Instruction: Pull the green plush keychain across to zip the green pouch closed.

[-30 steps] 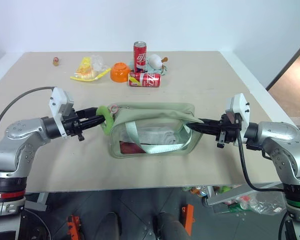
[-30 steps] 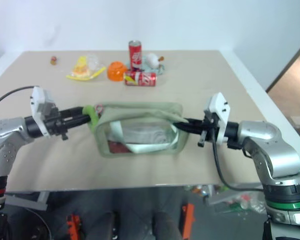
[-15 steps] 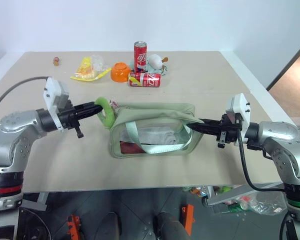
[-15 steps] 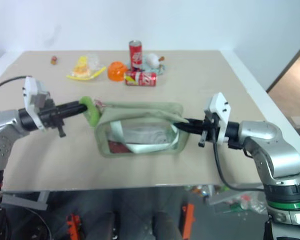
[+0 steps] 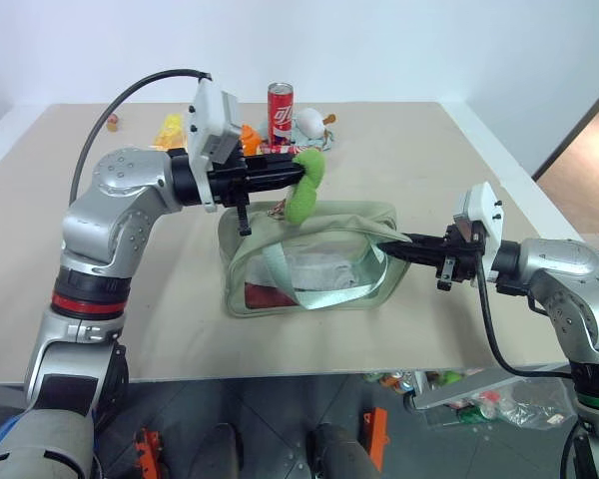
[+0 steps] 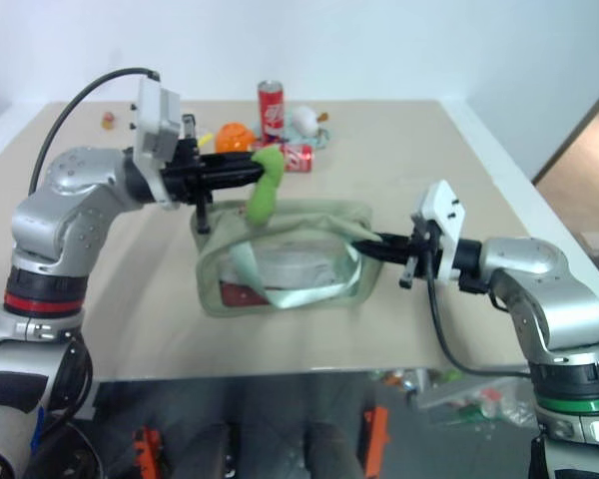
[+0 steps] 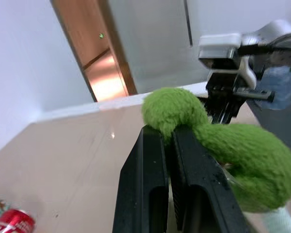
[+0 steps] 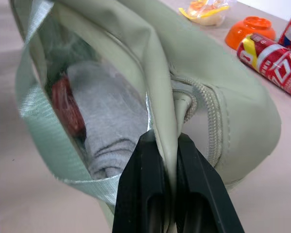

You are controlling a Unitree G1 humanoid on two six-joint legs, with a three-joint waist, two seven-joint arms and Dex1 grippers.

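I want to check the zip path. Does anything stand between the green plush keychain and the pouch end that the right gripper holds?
Nothing visible does. The left gripper holds the green plush keychain above the green pouch; the pouch top towards the right gripper looks clear.

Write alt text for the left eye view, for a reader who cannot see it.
The left end effector holds the green plush keychain above the green pouch, while the right end effector pinches the pouch's far end. Soda cans and an orange bowl sit behind on the table.
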